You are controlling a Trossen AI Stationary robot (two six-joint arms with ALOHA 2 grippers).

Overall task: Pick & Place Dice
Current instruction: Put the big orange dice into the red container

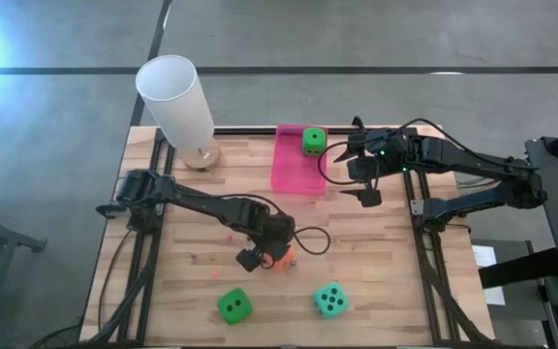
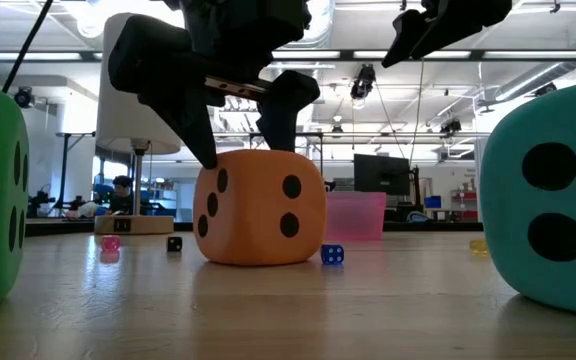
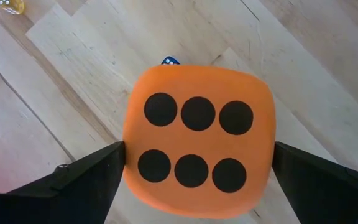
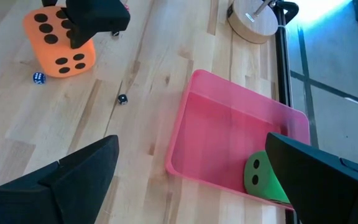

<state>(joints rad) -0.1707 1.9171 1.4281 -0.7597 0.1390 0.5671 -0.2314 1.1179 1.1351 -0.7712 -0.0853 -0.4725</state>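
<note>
Fingers [image 3: 86, 180] of left gripper [image 1: 264, 258] spread wide either side of orange die [image 3: 197, 140], not yet closed on it.

Orange die resting on wooden table [image 1: 376, 252], six-pip face up toward the wrist camera, a finger close beside each flank. Right gripper [image 1: 366, 179] hanging open above the table just beside pink tray [image 4: 229, 134], holding nothing. One green die [image 1: 313, 142] sitting inside the tray at its far end. Second green die [image 1: 233, 305] and teal die [image 1: 330, 301] lying apart near the table's front edge. White lamp [image 1: 177, 102] standing at the back left corner. Several tiny dice scattered around the orange one, among them a blue one [image 2: 332, 255].
</note>
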